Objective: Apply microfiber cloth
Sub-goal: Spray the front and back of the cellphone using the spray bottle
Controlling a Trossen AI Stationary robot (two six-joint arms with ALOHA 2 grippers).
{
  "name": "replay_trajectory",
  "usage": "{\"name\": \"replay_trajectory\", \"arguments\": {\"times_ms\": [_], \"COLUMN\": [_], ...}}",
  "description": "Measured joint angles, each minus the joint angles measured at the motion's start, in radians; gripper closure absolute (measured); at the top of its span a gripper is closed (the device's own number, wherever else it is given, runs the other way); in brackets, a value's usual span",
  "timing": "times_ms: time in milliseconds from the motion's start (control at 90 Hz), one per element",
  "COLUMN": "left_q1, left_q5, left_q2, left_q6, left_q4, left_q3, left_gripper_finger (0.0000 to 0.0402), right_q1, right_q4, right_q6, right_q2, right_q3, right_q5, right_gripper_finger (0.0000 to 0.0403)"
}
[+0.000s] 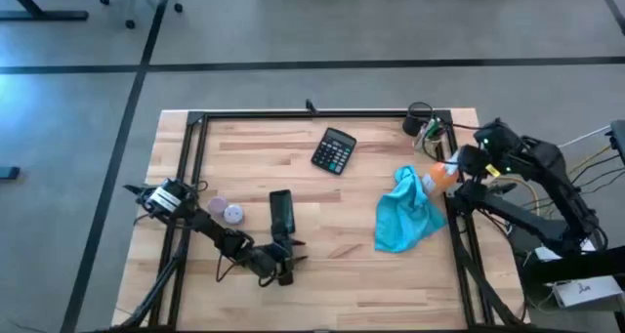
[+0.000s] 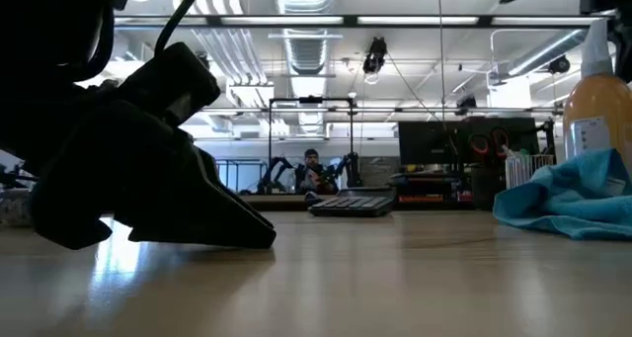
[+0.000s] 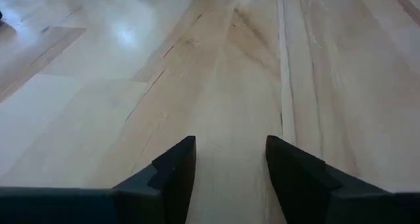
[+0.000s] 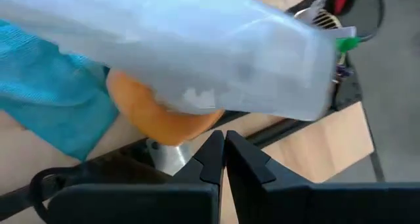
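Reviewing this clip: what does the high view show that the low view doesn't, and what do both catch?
Only the high view shows the black phone, two small round lidded items beside the left arm, and the right gripper at the table's right edge.

Only the low view shows the room behind: ceiling lights, monitors and a seated person.

Both show the microfiber cloth crumpled against the orange spray bottle, the calculator, and the left gripper low near the front edge.

Soft turquoise microfiber cloth (image 1: 405, 219), glossy pale wood table (image 1: 361, 274), translucent plastic spray bottle (image 4: 197, 60)
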Motion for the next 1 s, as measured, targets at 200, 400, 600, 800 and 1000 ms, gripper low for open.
{"name": "replay_trajectory", "arguments": {"times_ms": [200,400,600,800,1000], "left_q1": [0.0,0.0,0.0,0.0,0.0], "left_q5": [0.0,0.002,0.004,0.004,0.003], "left_q2": [0.0,0.0,0.0,0.0,0.0], "left_q6": [0.0,0.0,0.0,0.0,0.0], "left_q4": [0.0,-0.001,0.0,0.0,-0.001], "left_q3": [0.0,0.0,0.0,0.0,0.0], "left_gripper_finger": [0.0226,0.0234,0.024,0.024,0.0229], "right_q1": [0.0,0.0,0.0,0.0,0.0], "right_q4": [0.009,0.011,0.013,0.054,0.05], "right_q6": [-0.008,-0.011,-0.016,0.054,0.142], "right_q2": [-0.001,-0.001,-0.001,-0.001,0.015], "right_q3": [-0.029,-0.029,-0.03,-0.03,-0.025], "right_q5": [-0.056,-0.132,-0.229,-0.293,-0.335], "right_gripper_finger": [0.0403,0.0403,0.0403,0.0403,0.0403]}}
